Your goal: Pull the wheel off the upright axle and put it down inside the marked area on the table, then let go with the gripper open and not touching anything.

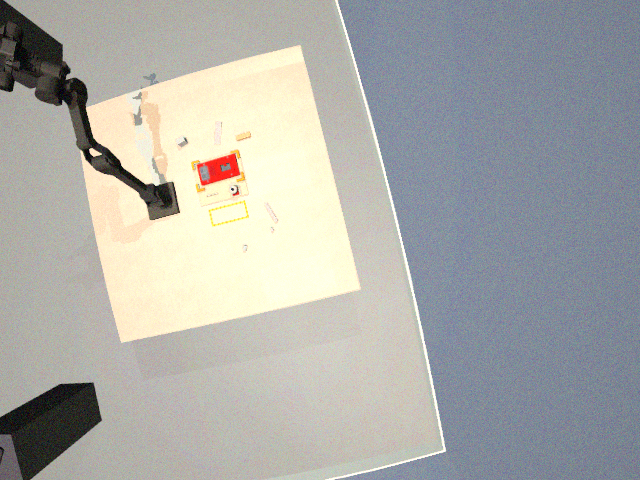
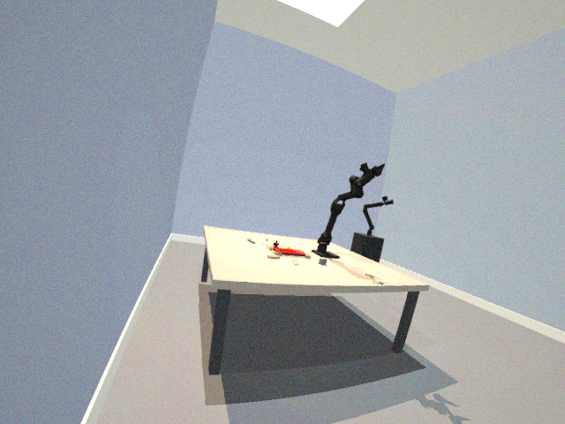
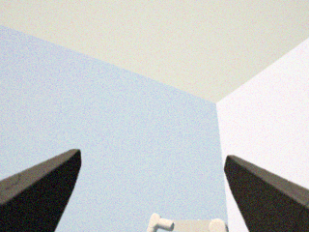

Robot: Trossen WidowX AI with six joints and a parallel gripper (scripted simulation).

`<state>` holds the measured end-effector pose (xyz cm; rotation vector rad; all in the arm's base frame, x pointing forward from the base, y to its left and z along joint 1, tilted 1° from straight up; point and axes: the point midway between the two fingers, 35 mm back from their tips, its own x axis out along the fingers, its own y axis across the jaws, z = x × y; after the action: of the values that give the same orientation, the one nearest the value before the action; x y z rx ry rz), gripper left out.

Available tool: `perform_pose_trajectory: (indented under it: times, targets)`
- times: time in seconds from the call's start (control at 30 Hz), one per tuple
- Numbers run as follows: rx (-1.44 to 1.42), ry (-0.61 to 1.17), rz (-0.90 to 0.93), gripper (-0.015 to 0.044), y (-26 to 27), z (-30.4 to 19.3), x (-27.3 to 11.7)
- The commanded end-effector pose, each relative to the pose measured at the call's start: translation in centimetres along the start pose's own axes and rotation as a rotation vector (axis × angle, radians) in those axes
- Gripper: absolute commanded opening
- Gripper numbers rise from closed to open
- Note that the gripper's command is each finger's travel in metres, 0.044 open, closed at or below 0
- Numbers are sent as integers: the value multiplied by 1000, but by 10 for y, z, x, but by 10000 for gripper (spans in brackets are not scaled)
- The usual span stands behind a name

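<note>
Blue-grey walls and a pale ceiling surround a cream table (image 2: 255,274) on dark legs. The gripper (image 3: 154,179) is released, its dark fingers spread wide with only wall and ceiling between them; it grasps nothing. In the exterior view it is raised high, far above the table, and the top view crops it at the upper left corner. The wheel (image 1: 235,190) sits on its axle on the near right corner of the cream-and-red fixture (image 1: 219,175), too small for detail. The yellow dashed marked area (image 1: 228,212) lies just beside the fixture. Small scattered blocks (image 1: 242,135) are hard to identify.
</note>
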<state>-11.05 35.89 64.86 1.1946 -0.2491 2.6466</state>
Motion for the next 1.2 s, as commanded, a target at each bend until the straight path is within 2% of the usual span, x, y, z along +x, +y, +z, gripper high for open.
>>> perform_pose_trajectory:
  times: [0.0, 0.1, 0.3, 0.53, 0.87, 1.17]
  targets:
    - [2, 1, -8, 374, -2, 0, -1]
    - [29, 10, -114, 300, -30, 7, -16]
    - [92, 8, -395, 300, -97, 27, -68]
    - [123, -31, -719, 300, -157, 58, -149]
    - [209, -172, -1216, 300, -206, 106, -301]
    - [300, -391, -1661, 300, -191, 144, -454]
